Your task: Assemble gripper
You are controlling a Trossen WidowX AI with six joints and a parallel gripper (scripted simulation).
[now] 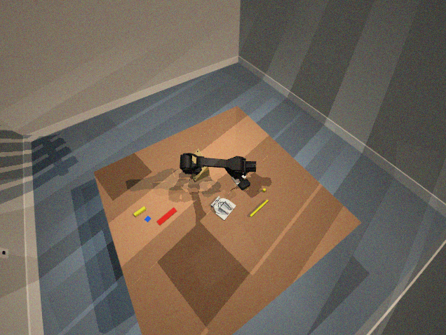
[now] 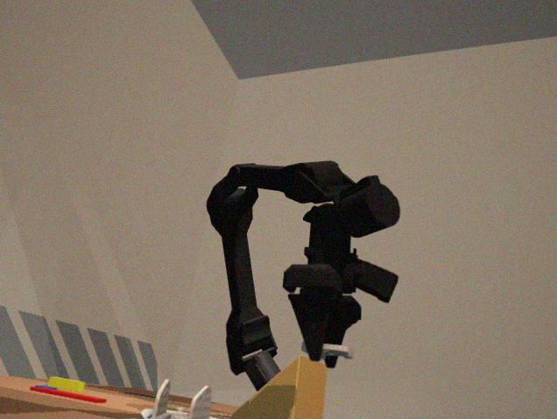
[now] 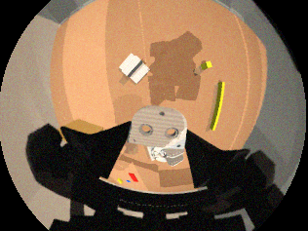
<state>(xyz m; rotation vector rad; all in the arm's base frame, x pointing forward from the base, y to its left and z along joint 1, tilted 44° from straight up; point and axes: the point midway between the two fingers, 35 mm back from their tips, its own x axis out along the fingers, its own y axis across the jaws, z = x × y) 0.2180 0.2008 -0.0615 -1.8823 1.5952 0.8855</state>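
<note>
My gripper (image 2: pixel 323 360) (image 3: pixel 158 127) is shut on the housing plate (image 2: pixel 340 350) (image 3: pixel 161 120), a pale grey plate with two round holes, held high above the table. In the top view the arm mostly hides the plate. The white gripper base (image 1: pixel 224 215) lies on the table, in front of the arm in the top view, and low in the wrist view, partly behind the held plate. Two pale jaws (image 2: pixel 161 398) (image 3: pixel 174 158) stand on it in the exterior view. Whether their teeth mesh is too small to tell. The plate is apart from the base and jaws.
A tan wedge-shaped block (image 1: pixel 201 174) (image 2: pixel 310 389) (image 3: pixel 84 127) stands beside the arm's base. A white slotted block (image 3: pixel 129 62) stands on the table. A yellow bar (image 1: pixel 259 208) (image 3: pixel 220 106) and small yellow cube (image 1: pixel 264 189) (image 3: pixel 209 64) lie right. Red, blue and yellow pieces lie left in the top view.
</note>
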